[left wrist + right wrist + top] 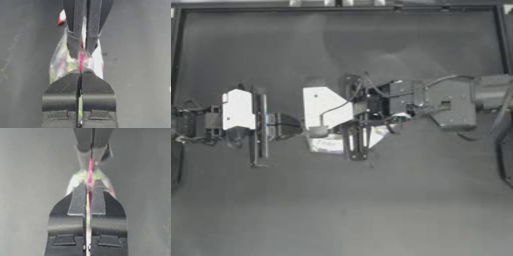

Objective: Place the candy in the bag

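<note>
The bag (60, 65) is a clear pouch with a pink seal strip and coloured contents, held between both grippers above the table. My left gripper (80, 71) is shut on the strip. My right gripper (89, 184) faces it and is shut on the same strip a short way along. From above, the two meet left of centre, left gripper (301, 127) and right gripper (314, 131), with the bag (326, 145) showing pale beneath them. A tiny red-and-white piece, apparently the candy (61, 19), lies on the table beside the right arm's jaws; the top view hides it.
The dark table (371, 210) stretches around the arms, with a raised border (338, 9) along the far side. The right arm's wrist and cables (438, 100) reach in from the right at mid-height.
</note>
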